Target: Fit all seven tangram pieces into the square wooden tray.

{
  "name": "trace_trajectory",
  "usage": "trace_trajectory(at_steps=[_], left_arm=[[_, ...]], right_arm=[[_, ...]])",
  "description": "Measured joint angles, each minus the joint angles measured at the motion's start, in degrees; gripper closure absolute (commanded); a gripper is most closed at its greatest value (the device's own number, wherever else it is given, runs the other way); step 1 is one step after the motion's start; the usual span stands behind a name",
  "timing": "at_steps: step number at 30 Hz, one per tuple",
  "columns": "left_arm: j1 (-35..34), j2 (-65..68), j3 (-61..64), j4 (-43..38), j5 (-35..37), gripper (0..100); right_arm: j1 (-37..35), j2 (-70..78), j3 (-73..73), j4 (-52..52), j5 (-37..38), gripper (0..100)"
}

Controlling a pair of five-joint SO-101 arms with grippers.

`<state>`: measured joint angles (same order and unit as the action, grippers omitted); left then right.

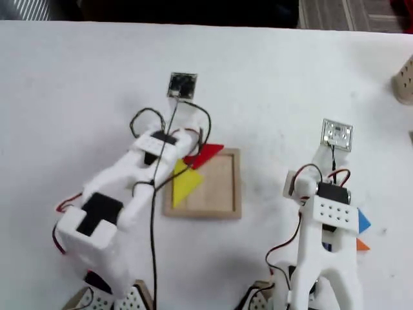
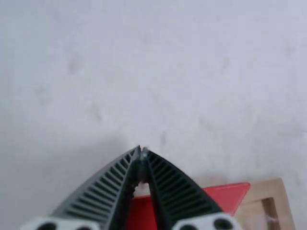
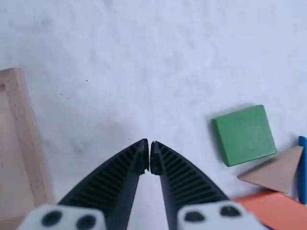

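Observation:
The square wooden tray (image 1: 222, 208) lies mid-table. A yellow triangle (image 1: 185, 181) sits at its left side, and a red triangle (image 1: 206, 155) lies across its upper left corner, over the rim. My left gripper (image 2: 141, 152) is shut, its tips meeting above the table, with the red triangle (image 2: 225, 196) and the tray's corner (image 2: 268, 201) just beneath and behind it. My right gripper (image 3: 147, 155) is shut over bare table, between the tray's rim (image 3: 24, 139) and a green square (image 3: 244, 135). A tan triangle (image 3: 273, 172), an orange piece (image 3: 268, 203) and a blue piece (image 3: 302, 165) lie beside the green square.
The right arm (image 1: 326, 223) covers most of the loose pieces; a blue piece (image 1: 363, 221) and an orange piece (image 1: 362, 245) peek out beside it. A pegged wooden block (image 1: 404, 81) stands at the far right edge. Open tabletop lies beyond the tray.

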<state>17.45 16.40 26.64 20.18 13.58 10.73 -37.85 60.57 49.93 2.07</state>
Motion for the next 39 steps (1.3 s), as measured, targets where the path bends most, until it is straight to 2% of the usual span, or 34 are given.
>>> trace_trajectory(at_steps=[5, 16, 27, 35, 39], left_arm=[[4.0, -2.6, 4.0, 0.3, -0.2, 98], [7.5, -11.3, 9.7, 0.3, -0.2, 98], [-1.8, -16.8, 14.4, 4.7, -0.4, 98], [-3.2, -12.0, 12.7, 3.6, -0.5, 98], [-3.2, -11.5, 11.4, 6.0, -0.5, 98]], right_arm=[[0.0, 0.0, 0.0, 0.0, 0.0, 98.1], [0.0, 0.0, 0.0, 0.0, 0.0, 98.1], [0.0, 0.0, 0.0, 0.0, 0.0, 98.1], [0.0, 0.0, 0.0, 0.0, 0.0, 98.1], [0.0, 0.0, 0.0, 0.0, 0.0, 98.1]])
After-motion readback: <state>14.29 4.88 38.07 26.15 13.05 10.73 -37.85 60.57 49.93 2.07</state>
